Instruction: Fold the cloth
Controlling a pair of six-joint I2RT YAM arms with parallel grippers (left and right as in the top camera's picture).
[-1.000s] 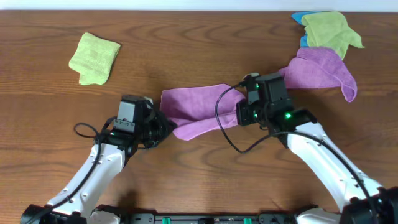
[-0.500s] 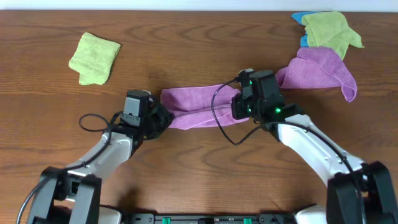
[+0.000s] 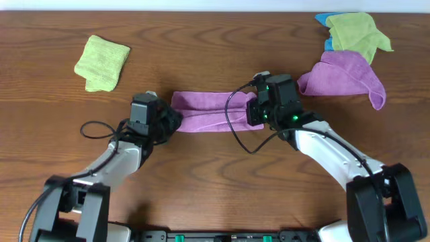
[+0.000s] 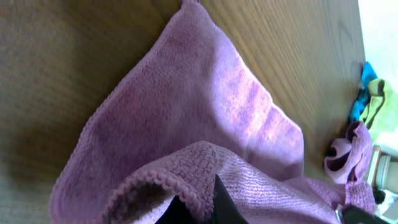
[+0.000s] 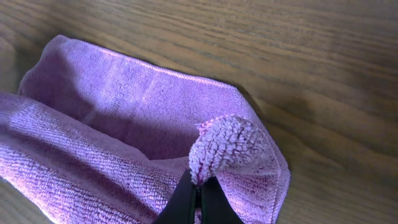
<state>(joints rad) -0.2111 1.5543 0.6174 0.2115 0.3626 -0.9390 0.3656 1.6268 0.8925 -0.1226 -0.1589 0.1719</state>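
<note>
The purple-magenta cloth [image 3: 211, 111] lies mid-table as a long band folded lengthwise. My left gripper [image 3: 171, 121] is shut on its left end; in the left wrist view the hemmed edge [image 4: 186, 180] curls over the fingers [image 4: 205, 208]. My right gripper [image 3: 254, 111] is shut on its right end; in the right wrist view a pinched tuft of the cloth [image 5: 227, 149] stands above the closed fingers [image 5: 199, 196], over the lower layer [image 5: 124, 106]. Both held edges sit low over the lower layer.
A folded light green cloth [image 3: 102, 62] lies at the back left. A paler purple cloth [image 3: 346, 77] lies at the back right, with a green cloth [image 3: 356, 33] and a bit of blue [image 3: 326, 20] behind it. Cables [image 3: 235, 131] trail from both wrists.
Both grippers have carried the near edge of the cloth away from me over the far part. The cloth has gone from a loose, skewed shape to a narrower, straighter band.
</note>
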